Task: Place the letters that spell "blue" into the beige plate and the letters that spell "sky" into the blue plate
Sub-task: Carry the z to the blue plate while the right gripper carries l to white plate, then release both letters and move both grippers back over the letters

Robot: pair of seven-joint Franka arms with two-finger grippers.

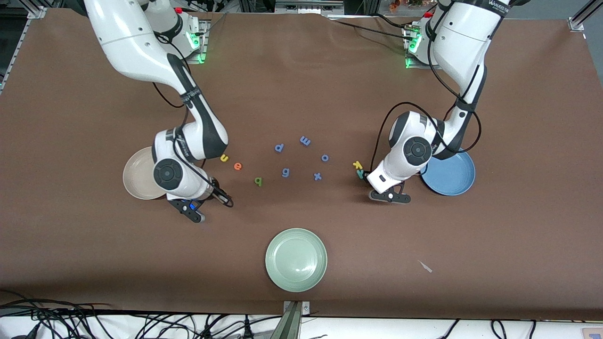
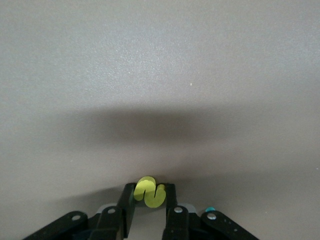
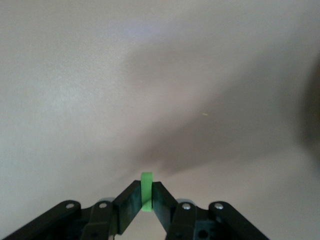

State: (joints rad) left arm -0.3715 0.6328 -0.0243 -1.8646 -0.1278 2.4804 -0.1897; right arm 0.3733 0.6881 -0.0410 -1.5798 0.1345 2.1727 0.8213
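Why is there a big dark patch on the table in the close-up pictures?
It is shadow. In the left wrist view a dark band lies across the table above the left tool gripping the yellow s; in the right wrist view it spreads from the right tool pinching the green l.

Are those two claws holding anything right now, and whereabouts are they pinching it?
Yes. The left gripper pinches a yellow s across its outer edges. The right gripper pinches a green straight-bar l across its thin sides, near one end.
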